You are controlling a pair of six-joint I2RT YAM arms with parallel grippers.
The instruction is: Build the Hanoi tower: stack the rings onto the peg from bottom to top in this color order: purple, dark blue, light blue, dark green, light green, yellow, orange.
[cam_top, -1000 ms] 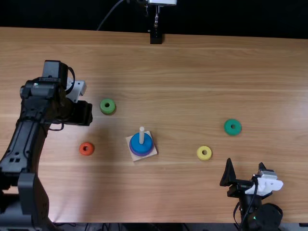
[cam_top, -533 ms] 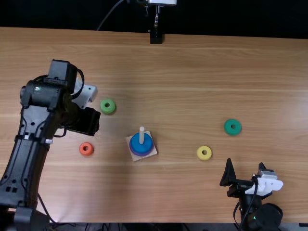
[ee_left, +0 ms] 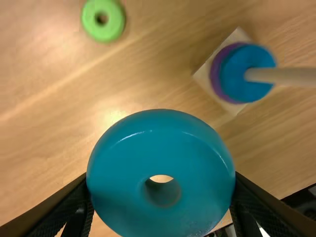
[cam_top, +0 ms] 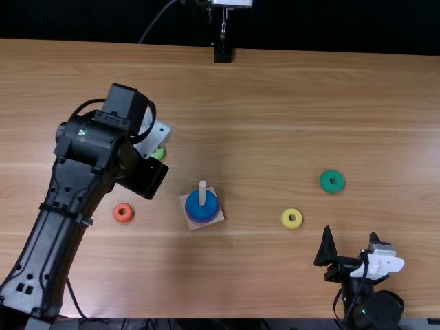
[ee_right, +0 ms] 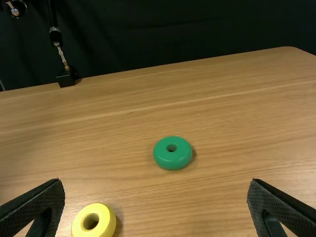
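Observation:
Left of the peg, my left gripper hangs over the table in the top view. In the left wrist view the left gripper is shut on a light blue ring. The peg holds a dark blue ring above a purple ring. The light green ring is partly hidden by the left arm; the orange ring lies nearby. My right gripper stands open and empty in front of the yellow ring and dark green ring; in the right wrist view, the right gripper shows two separated fingers.
The square wooden base sits slightly turned on the table. A black stand is at the table's far edge. The left arm spans the table's left side, close by the orange ring.
The left arm has swung right toward the peg and now partly covers the light green ring. The right arm and the rings on the table have stayed put.

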